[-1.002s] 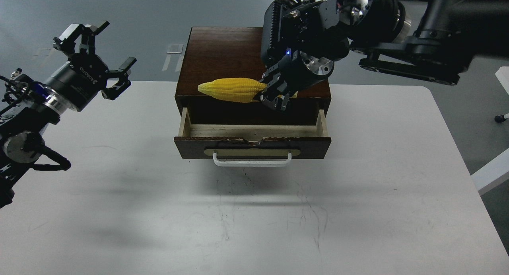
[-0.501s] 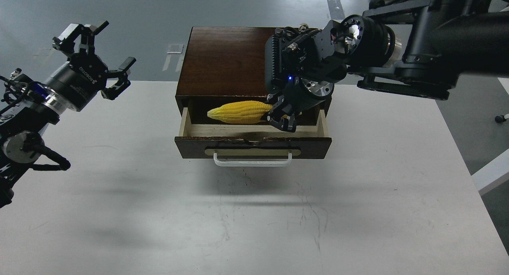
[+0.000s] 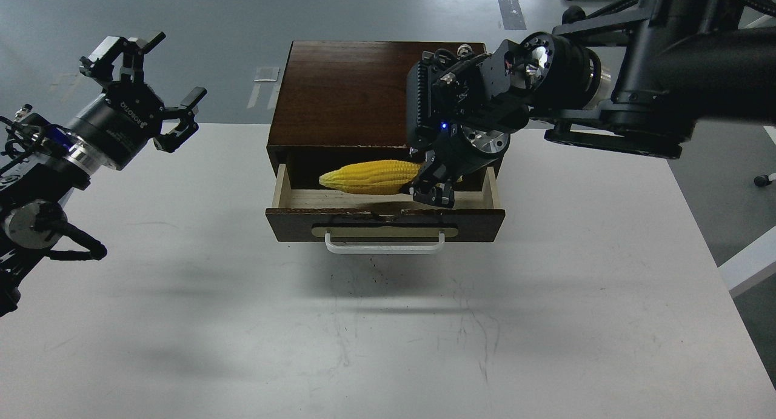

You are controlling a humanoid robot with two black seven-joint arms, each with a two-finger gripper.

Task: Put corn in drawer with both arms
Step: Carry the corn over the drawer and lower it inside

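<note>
The yellow corn (image 3: 370, 177) lies level over the open drawer (image 3: 385, 224), held by its thick right end in my right gripper (image 3: 435, 185), which is shut on it. The corn's pointed tip faces left. The drawer is pulled out toward me, showing its pale wood floor and its white bar handle (image 3: 385, 245) in front. I cannot tell whether the corn touches the drawer floor. My left gripper (image 3: 145, 85) is open and empty, raised above the table's far left, well away from the drawer.
The dark wooden box casing (image 3: 345, 91) stands behind the drawer at the table's far edge. The white table (image 3: 388, 334) spreads in front and to both sides. My right arm (image 3: 667, 73) reaches in from the upper right over the casing.
My right gripper has carried the corn forward off the casing top and down into the open drawer. The left arm has not moved.
</note>
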